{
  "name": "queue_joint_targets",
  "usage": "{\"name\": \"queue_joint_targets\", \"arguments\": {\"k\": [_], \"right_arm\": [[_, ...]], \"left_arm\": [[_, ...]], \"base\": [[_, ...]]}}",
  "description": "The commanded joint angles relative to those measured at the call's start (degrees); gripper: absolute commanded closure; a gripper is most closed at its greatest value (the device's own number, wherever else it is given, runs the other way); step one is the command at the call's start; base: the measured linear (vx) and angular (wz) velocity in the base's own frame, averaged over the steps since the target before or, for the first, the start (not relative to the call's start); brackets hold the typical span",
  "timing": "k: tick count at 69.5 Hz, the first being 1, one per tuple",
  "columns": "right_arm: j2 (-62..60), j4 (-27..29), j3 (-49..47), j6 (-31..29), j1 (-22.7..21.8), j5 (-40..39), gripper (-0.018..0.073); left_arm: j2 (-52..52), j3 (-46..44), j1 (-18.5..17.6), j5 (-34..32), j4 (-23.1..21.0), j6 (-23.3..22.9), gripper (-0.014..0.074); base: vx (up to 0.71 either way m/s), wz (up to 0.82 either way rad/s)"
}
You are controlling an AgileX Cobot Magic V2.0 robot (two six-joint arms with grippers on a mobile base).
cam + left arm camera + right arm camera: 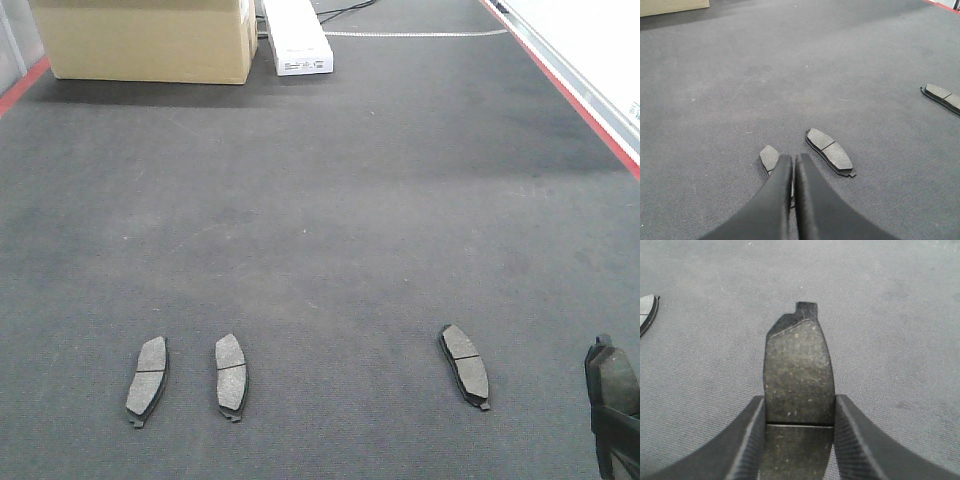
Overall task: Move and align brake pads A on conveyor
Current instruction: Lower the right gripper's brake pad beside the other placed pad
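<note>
- Front view: 3 brake pads A are seen lying on the conveyor (320, 200), a near pair (147, 379) (231, 374) at the left and 1 (464, 364) well apart at the right; the right gripper (612, 400) is cut by the frame edge, so its state cannot be told here
- Left wrist view: the left gripper (793, 165) is pressed together, empty, above the leftmost pad (769, 157)
- Right wrist view: the 4th pad (797, 372) is pinched between the right gripper's fingers (750, 435); placing it in line is judged to remain

Conveyor (330, 200) mid-belt open; cardboard box (150, 40), white case (297, 38) block far end.
</note>
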Motion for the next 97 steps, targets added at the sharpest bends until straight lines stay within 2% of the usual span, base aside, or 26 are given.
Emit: {"name": "queue_joint_targets", "arguments": {"k": [1,36,55,73,88,97], "right_arm": [[0.10,-1.11,-1.69,-0.26,-0.24,-4.73,0.0417],[0.10,-1.04,-1.69,-0.26,-0.24,-4.73,0.0417],[2.01,4.11,-1.82,-0.14,-0.24,-7.48,0.0417],[17.60,5.38,-6.97,-0.14,-0.17,-11.16,0.0404],[35.72,11.46,-15.72,-0.26,-0.17,-15.65,0.0371],[46.67,14.61,-21.71,-0.26,-0.13,-15.13,0.0349]], "left_arm": [[0.41,-1.41,-0.20,-4.09,0.10,-0.55,0.0603],[0.42,-1.41,-0.20,-4.02,0.54,-0.37,0.0603],[0.42,-1.41,-0.20,-4.02,0.54,-0.37,0.0603],[0.42,-1.41,-0.20,-4.02,0.54,-0.37,0.0603],[0.42,-1.41,-0.20,-4.02,0.54,-0.37,0.0603],[0.42,-1.41,-0.20,-4.02,0.54,-0.37,0.0603]], "base": [[0.00,0.00],[0.00,0.00],[0.00,0.00],[0.00,0.00],[0.00,0.00],[0.00,0.00]]}}
